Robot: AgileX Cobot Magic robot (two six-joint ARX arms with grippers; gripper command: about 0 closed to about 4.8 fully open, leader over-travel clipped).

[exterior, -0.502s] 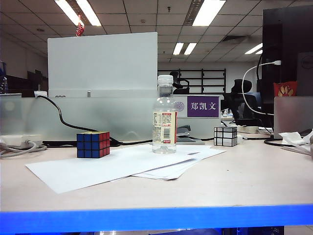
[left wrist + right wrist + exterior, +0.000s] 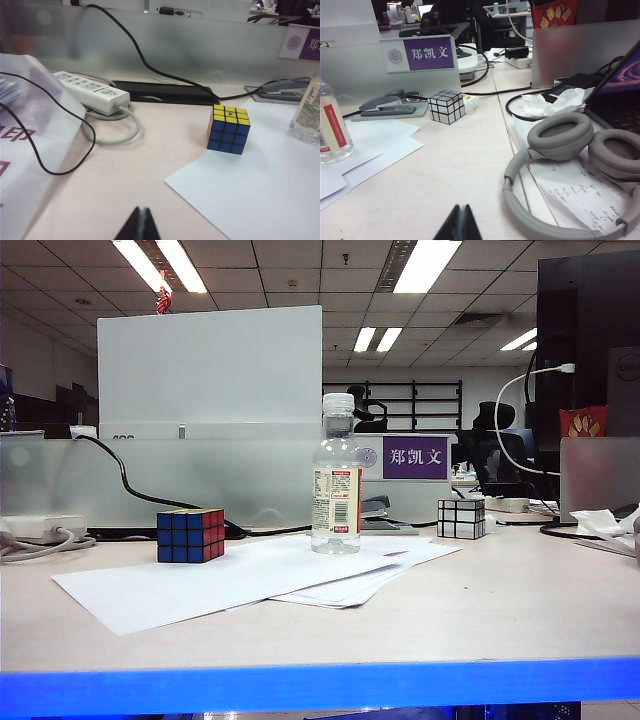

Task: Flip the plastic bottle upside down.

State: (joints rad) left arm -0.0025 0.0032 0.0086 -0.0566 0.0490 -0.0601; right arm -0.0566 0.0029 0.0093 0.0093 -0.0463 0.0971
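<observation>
The plastic bottle [image 2: 337,476] stands upright on white paper [image 2: 240,585] between a colored cube [image 2: 190,535] and a silver cube [image 2: 461,518], while the left gripper [image 2: 140,223] and right gripper [image 2: 460,221] hang apart from it, both pressed together.

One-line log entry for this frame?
stage: pre-grasp | plastic bottle: upright on paper sheets, cap up | left gripper: shut, away | right gripper: shut, away
</observation>
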